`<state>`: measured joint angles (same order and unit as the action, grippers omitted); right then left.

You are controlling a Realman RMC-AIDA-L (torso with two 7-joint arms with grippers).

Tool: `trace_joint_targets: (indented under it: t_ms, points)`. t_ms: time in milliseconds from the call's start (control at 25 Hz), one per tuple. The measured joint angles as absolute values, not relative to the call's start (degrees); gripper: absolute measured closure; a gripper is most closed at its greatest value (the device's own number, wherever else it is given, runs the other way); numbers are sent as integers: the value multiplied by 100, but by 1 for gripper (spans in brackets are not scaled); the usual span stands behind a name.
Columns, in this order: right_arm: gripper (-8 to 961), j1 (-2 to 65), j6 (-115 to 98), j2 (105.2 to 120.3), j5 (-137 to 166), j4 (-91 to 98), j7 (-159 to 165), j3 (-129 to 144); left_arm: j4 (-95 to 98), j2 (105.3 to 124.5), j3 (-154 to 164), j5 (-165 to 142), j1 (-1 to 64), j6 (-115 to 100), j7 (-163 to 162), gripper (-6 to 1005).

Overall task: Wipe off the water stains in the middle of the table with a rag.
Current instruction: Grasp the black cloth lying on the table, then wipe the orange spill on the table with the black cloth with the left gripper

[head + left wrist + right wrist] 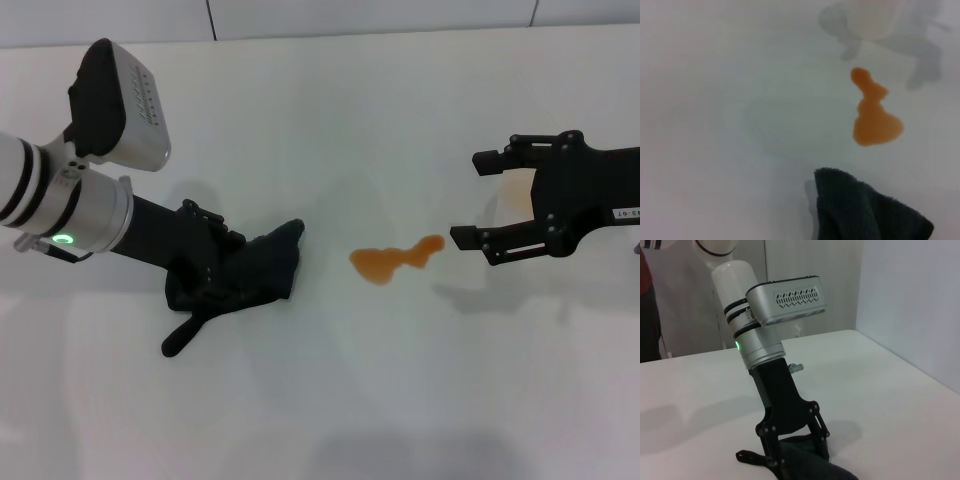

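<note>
A: What fills the scene, and what is hard to make out?

B: A white table [320,400] fills the head view. On the robot's right a pale cup [515,192] is mostly hidden behind the right gripper [466,200]. In the left wrist view only its base shows, cut off at the frame edge.

A: How are the arms posed?

B: The left arm slants down from the robot's left, with the left gripper [222,262] low on the table, its fingers buried in the dark rag [262,272] and pinching it. A narrow strip of cloth trails toward the robot. The right gripper hovers with fingers spread wide, pointing at the centre.

A: Where is the spill?

B: The orange water stains [393,260] lie mid-table, between rag and right gripper, touching neither.
</note>
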<state>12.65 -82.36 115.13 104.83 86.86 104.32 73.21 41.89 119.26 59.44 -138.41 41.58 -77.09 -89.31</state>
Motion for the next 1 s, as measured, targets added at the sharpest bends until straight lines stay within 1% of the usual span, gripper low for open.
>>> trace_joint_targets:
  t_ms: [200,400,600,720,920,1000]
  points:
    - [84,1265,-8235,11513,10476,8683,10432,7318,4045,11935,6171,-13777,4187,-7434,-8950,204]
    - [84,1266,-8235,11514,10436,8683,10432,7311,4011,11946,6393,-13681,4204,-7236,-9052,396]
    - [84,1265,-8235,11513,10391,8692,10432,7304,4028,11931,6450,-13518,4199,-7253,-9032,632]
    - [84,1265,-8230,11513,10391,8694,10433,7299,4041,11915,6445,-13454,4202,-7329,-9029,819]
    - [84,1266,-8217,11513,10391,8683,10432,7293,4107,11909,6407,-13403,4214,-7473,-8961,868]
    - [84,1266,-8213,11513,10391,8675,10431,7293,4167,11909,6385,-13387,4210,-7468,-8944,868]
